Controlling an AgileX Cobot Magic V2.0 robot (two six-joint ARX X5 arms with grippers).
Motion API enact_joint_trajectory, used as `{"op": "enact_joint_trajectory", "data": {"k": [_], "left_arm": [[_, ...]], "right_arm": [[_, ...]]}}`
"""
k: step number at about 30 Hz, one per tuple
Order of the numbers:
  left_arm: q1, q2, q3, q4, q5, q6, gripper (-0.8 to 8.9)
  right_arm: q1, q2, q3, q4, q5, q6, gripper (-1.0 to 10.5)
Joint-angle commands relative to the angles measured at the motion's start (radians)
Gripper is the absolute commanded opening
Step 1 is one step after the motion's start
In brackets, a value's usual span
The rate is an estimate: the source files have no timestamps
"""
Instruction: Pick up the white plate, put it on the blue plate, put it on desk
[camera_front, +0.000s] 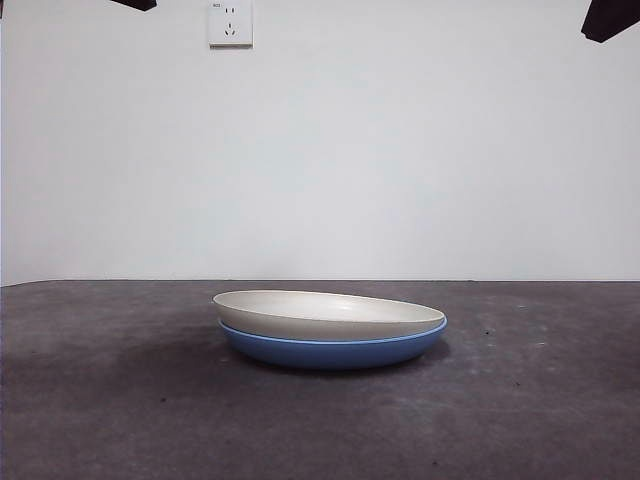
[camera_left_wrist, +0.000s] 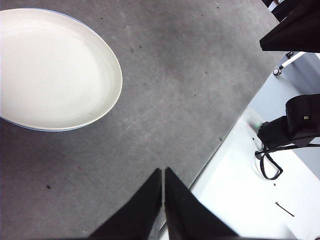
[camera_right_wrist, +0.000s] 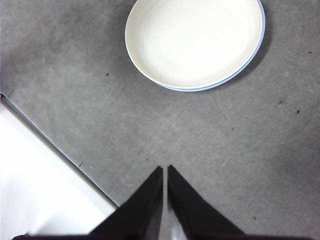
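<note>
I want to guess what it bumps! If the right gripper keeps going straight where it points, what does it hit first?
Probably just the bare desk. The right gripper, jaws shut, aims at it, short of the white plate; depth is unclear.

1. We see the desk (camera_front: 120, 400), a flat dark grey-brown top with a mottled, stone-like surface and a few small dark specks.
2. Directly on it sits the blue plate (camera_front: 330, 352), near the middle, well clear of both grippers.
3. From the left wrist camera the desk's edge runs just beside the left gripper (camera_left_wrist: 163, 172), with the plate well off from it.
</note>
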Motion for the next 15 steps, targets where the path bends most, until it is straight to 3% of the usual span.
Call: {"op": "enact_joint_trajectory", "data": {"k": [1, 7, 10, 15], "left_arm": [[-0.005, 0.006, 0.008, 0.005, 0.005, 0.008, 0.09], [-0.003, -0.021, 0.008, 0.004, 0.005, 0.01, 0.09], [0.023, -0.068, 0.004, 0.044, -0.004, 0.078, 0.09], [0.172, -0.209, -0.094, 0.377, -0.004, 0.113, 0.09]], "right_arm": [[0.007, 0.008, 0.018, 0.01, 0.0, -0.011, 0.1], [0.007, 0.008, 0.018, 0.01, 0.0, -0.011, 0.1], [0.007, 0.008, 0.018, 0.01, 0.0, -0.011, 0.1], [0.007, 0.008, 0.018, 0.01, 0.0, -0.011, 0.1]]}}
